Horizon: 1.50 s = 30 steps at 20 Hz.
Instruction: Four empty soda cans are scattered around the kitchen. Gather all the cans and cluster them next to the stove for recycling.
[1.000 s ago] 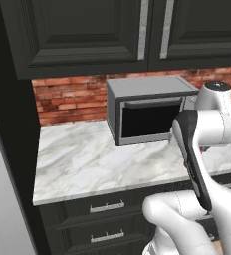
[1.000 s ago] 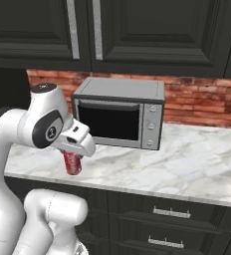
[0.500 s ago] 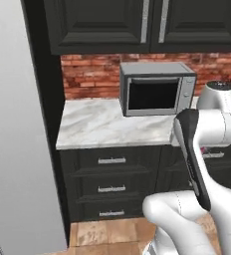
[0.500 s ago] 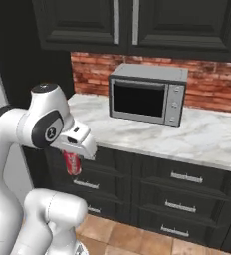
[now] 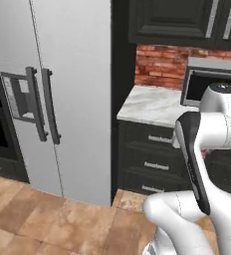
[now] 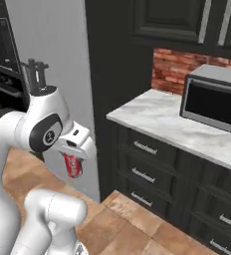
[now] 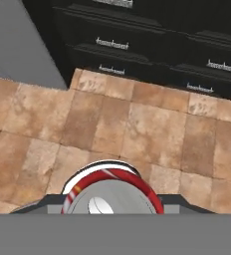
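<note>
Above the tile floor (image 7: 137, 124), the hand (image 6: 73, 160) grasps a red soda can (image 6: 73, 166), seemingly upright.

A white marble surface (image 6: 157, 115) tops the black drawers, running along the brick wall. On it sits a grey microwave (image 6: 213, 103), set back near the wall. Below lies the terracotta tile floor (image 7: 137, 124), bare in the hand view.
</note>
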{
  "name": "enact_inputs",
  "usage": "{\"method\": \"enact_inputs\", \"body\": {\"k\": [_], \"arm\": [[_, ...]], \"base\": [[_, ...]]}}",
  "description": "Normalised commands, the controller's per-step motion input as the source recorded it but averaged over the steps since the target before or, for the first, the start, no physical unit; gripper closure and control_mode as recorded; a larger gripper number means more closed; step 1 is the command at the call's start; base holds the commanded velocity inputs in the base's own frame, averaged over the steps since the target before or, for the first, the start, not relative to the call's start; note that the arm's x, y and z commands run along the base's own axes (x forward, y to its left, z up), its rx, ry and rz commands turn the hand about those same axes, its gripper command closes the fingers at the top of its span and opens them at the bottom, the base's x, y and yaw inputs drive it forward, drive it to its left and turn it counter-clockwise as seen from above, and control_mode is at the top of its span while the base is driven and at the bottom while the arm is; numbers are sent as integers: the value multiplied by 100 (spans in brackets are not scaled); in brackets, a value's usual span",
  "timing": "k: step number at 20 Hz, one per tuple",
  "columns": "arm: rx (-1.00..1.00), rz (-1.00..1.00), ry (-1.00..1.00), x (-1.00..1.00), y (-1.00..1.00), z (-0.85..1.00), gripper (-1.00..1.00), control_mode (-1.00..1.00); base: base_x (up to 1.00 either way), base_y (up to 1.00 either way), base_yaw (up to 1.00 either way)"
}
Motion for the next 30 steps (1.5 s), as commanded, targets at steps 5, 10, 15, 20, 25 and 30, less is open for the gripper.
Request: {"method": "enact_inputs", "body": {"k": [5, 10, 15, 20, 25, 30], "arm": [[0, 0, 0, 0, 0, 0, 100, 100], [0, 0, 0, 0, 0, 0, 100, 100], [0, 0, 0, 0, 0, 0, 100, 100], [0, 0, 0, 0, 0, 0, 100, 100], [0, 0, 0, 0, 0, 0, 100, 100], [0, 0, 0, 0, 0, 0, 100, 100]], "base": [[-12, 42, 86], [7, 22, 84], [35, 19, 67], [82, 0, 51], [100, -7, 37], [100, 0, 45]]}}
